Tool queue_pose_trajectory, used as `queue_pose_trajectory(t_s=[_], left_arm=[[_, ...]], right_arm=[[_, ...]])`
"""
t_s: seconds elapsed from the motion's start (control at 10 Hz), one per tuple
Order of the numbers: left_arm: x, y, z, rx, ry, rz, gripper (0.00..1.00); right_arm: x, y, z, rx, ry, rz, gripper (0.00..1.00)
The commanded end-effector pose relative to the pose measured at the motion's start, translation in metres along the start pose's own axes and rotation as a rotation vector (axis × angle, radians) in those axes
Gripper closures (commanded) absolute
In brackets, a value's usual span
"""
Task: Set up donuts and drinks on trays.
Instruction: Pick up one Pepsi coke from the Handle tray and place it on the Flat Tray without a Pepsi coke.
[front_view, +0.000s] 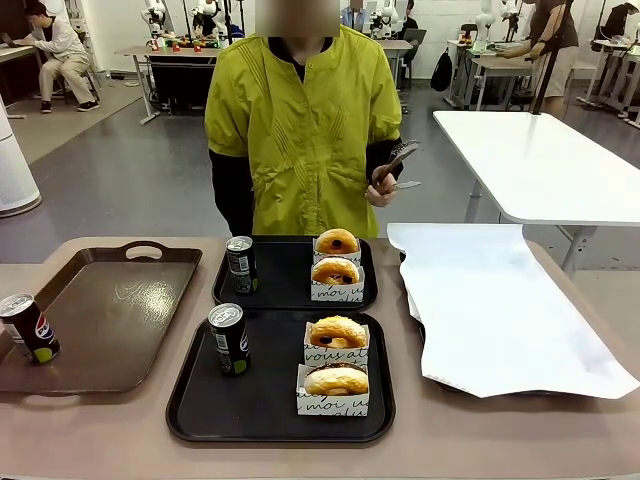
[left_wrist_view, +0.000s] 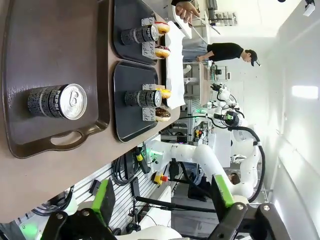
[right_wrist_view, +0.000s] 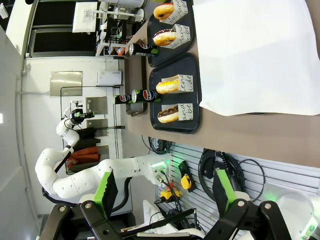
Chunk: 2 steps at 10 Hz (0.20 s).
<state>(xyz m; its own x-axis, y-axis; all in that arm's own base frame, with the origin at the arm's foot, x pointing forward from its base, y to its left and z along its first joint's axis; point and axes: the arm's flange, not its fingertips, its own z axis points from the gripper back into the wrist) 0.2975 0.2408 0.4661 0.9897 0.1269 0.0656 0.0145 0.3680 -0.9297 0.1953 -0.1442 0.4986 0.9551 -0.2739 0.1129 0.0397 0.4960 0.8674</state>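
Two black trays lie mid-table, the near tray (front_view: 190, 400) and the far tray (front_view: 285, 290). Each holds one dark can, the near can (front_view: 229, 339) and the far can (front_view: 241, 265), both upright on the left side. Beside them stand boxed donuts: two on the near tray (front_view: 337, 332) (front_view: 336, 379) and two on the far tray (front_view: 337, 241) (front_view: 335, 271). My left gripper (left_wrist_view: 162, 197) hangs open off the table's near side, holding nothing. My right gripper (right_wrist_view: 165, 192) is likewise open and apart from everything.
A glossy brown tray (front_view: 120, 370) at the left carries a third can (front_view: 29, 327). A tray covered with white paper (front_view: 500, 300) fills the right side. Behind the far edge a person in a yellow-green jacket holds tongs (front_view: 397, 160).
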Motion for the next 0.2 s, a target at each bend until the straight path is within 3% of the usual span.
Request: queue_pose_trajectory(t_s=[0.0, 0.1], left_arm=[[-0.0042, 0.0007, 0.0005, -0.004, 0.001, 0.0, 0.0], [-0.0042, 0.0007, 0.0005, -0.004, 0.001, 0.0, 0.0]], right_arm=[[0.001, 0.0004, -0.0005, 0.019, -0.002, 0.016, 0.0], [0.001, 0.0004, -0.0005, 0.019, -0.002, 0.016, 0.0]])
